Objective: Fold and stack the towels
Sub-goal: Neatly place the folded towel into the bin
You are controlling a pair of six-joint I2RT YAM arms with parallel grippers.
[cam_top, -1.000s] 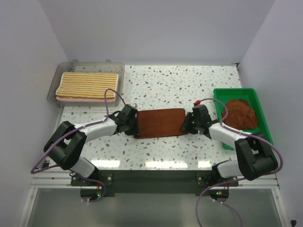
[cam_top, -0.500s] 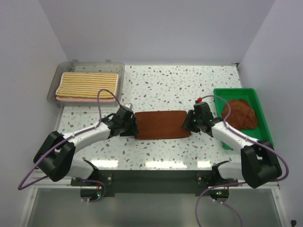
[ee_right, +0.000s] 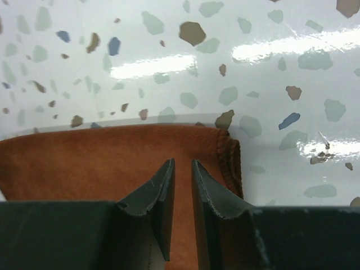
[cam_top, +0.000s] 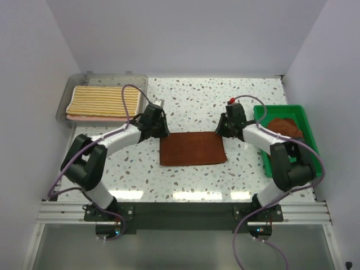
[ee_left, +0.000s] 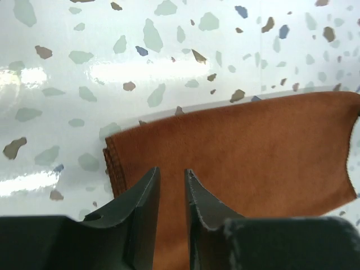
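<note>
Rust-brown towel [cam_top: 192, 148]: matt napped cloth, stitched hem. Table [cam_top: 197, 101]: glossy speckled stone-look top, glare streaks. Tray [cam_top: 278, 107], 3 o'clock: shiny green plastic.

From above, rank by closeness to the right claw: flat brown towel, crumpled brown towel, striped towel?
1. Flat brown towel, mid-table, beside the right gripper.
2. Crumpled brown towel, in the green tray, right.
3. Striped towel, far-left bin.

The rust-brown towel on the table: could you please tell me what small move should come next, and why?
Probably close both grippers on its far corners: the rust-brown towel lies flat, and the left gripper and right gripper sit at those corners, jaws slightly apart, seemingly empty.
</note>
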